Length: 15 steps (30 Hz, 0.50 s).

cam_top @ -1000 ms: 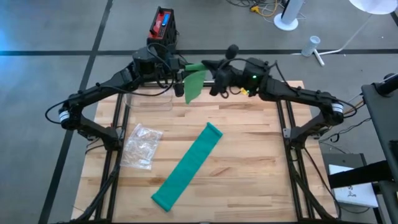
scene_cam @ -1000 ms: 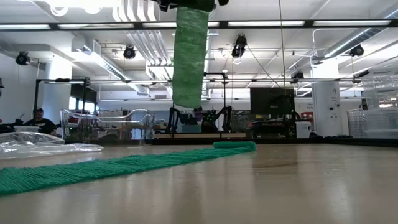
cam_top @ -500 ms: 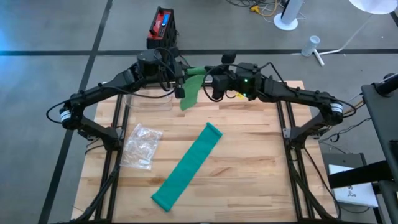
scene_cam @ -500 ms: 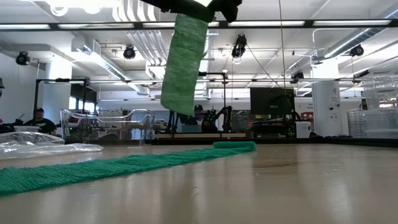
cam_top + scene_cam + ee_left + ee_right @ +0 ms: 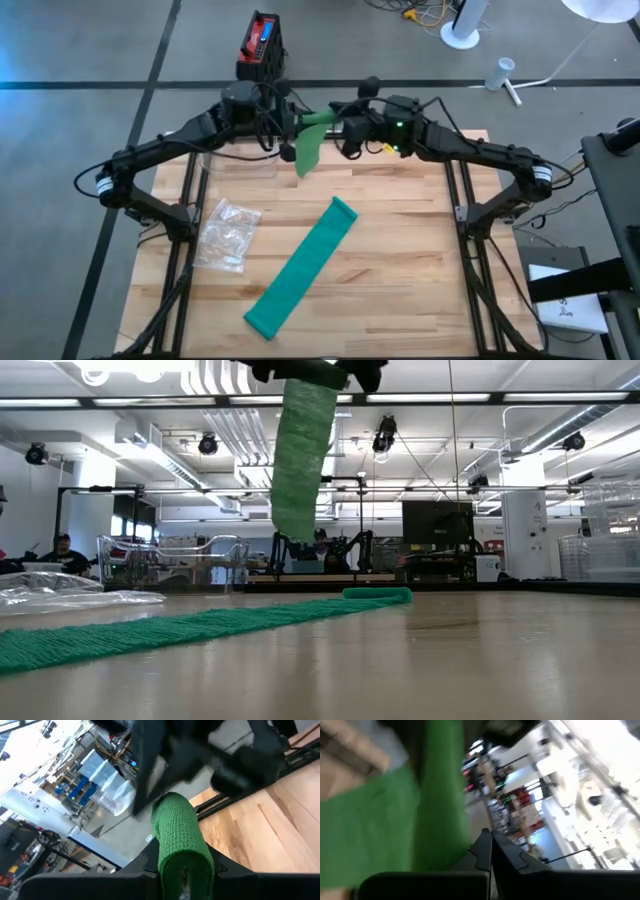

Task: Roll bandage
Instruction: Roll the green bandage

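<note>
Left gripper [image 5: 292, 128] and right gripper [image 5: 340, 122] meeting above table [image 5: 400, 250], clamped on hanging green bandage [image 5: 309, 143]; second bandage [image 5: 300, 267] lying flat.

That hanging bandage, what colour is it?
Green, the hanging bandage; the low view shows it best.
</note>
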Each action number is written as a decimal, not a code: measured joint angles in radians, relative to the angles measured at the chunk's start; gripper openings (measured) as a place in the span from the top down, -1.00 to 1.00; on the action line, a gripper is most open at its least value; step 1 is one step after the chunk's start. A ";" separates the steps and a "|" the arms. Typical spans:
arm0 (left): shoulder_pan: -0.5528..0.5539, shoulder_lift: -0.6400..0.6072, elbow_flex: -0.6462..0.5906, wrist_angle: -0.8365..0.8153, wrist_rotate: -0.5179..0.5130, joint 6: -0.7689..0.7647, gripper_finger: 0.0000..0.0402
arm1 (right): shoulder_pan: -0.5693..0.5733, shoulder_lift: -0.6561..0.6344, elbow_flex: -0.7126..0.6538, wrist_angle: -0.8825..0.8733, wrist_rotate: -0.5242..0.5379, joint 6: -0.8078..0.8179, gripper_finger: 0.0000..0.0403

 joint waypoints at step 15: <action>-0.015 -0.032 -0.001 -0.034 -0.003 0.031 0.75 | -0.004 -0.086 0.002 -0.179 0.025 0.025 1.00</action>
